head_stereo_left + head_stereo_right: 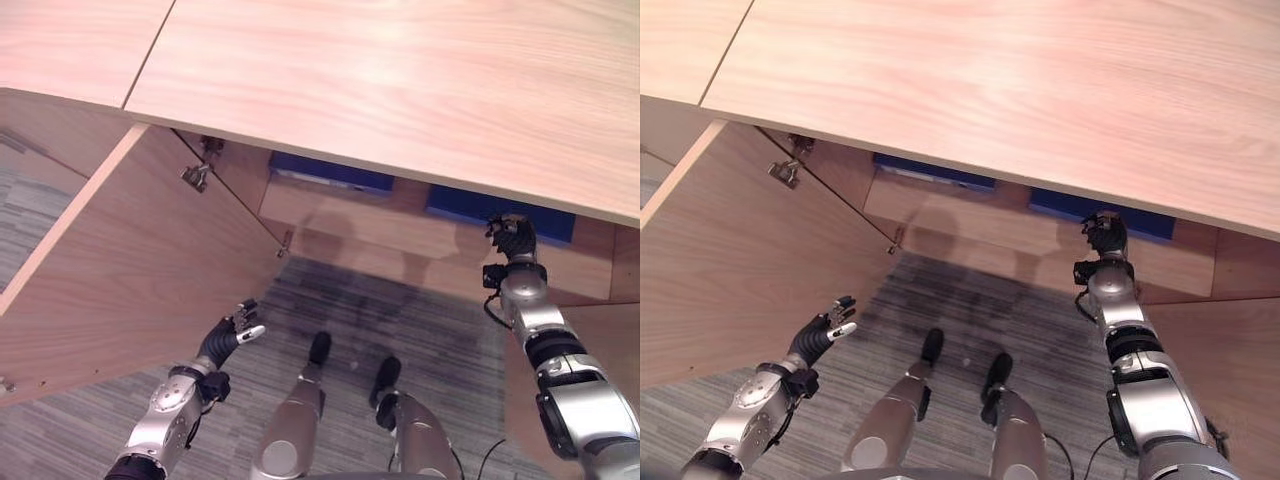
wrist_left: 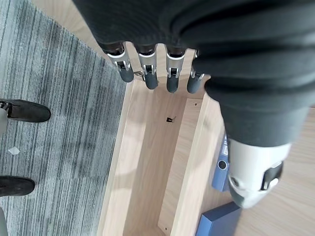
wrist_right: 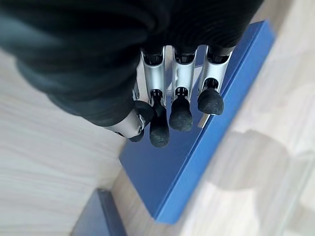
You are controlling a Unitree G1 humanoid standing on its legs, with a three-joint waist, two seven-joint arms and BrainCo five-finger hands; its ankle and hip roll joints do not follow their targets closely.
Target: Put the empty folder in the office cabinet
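Cabinet (image 1: pixel 400 90) top fills upper view, pale wood. Left door (image 1: pixel 130 260) swung wide open over grey carpet (image 1: pixel 400 320). Two blue folders lying flat on low shelf (image 1: pixel 330 215) inside: one (image 1: pixel 330 172) toward left, other (image 1: pixel 500 215) at right end near front edge. Right hand (image 1: pixel 513 238) just over right folder, fingers (image 3: pixel 180 110) curled, not gripping. Left hand (image 1: pixel 228 338) beside open door, fingers relaxed, empty.

We see grey striped carpet (image 1: pixel 420 330) at 6 o'clock, a pale wooden top (image 1: pixel 400 90) at 12, and an open wooden door (image 1: pixel 130 270) at 9.
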